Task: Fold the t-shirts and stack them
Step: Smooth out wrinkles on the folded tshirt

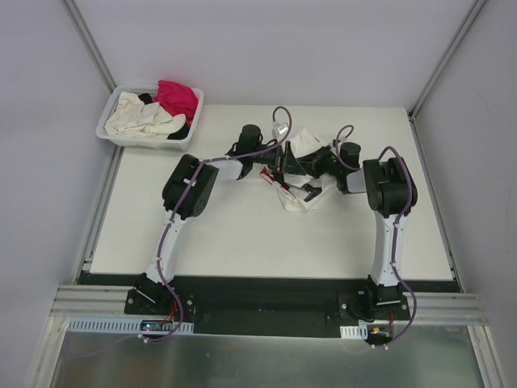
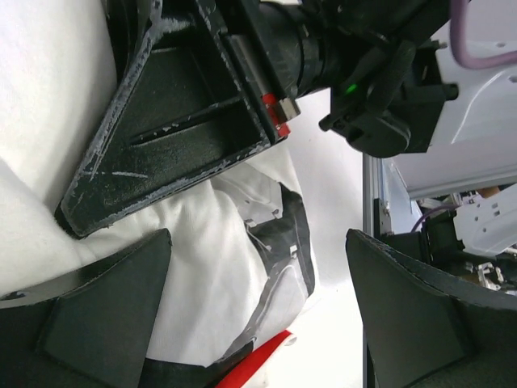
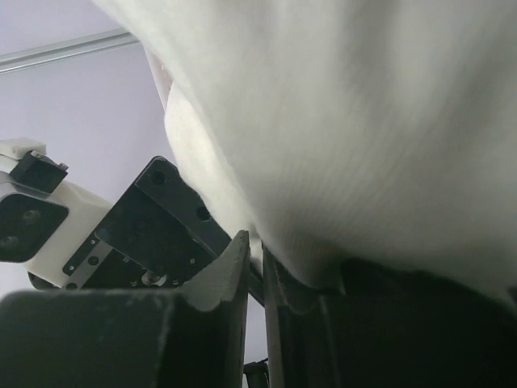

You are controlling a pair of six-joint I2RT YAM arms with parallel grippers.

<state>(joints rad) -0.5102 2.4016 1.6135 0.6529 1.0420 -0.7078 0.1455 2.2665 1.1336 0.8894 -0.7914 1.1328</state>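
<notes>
1. Seen from above, a white shirt with red print (image 1: pixel 297 200) sits bunched just past the middle of the table (image 1: pixel 242 242), toward 12 o'clock, between the two arms.
2. The right pincer (image 3: pixel 254 252) reaches in from 3 o'clock. Its fingers are nearly together and pinch a fold of the shirt, and cloth drapes over its camera.
3. The left pincer (image 2: pixel 258 242) reaches in from 9 o'clock. Its fingers are spread wide with cloth lying between them, and it grips nothing.
4. A basket (image 1: pixel 109 129) at the 10 o'clock corner holds a cream shirt (image 1: pixel 137 117), a magenta shirt (image 1: pixel 178 97) and a black shirt (image 1: pixel 182 129) in a heap.
5. The printed shirt looks light, thin and limp, so it will likely sag and crumple rather than hold a shape.
6. The best place to take hold is probably a hem or shoulder corner, one layer only. Gripping the bunched middle would likely gather several layers.
</notes>
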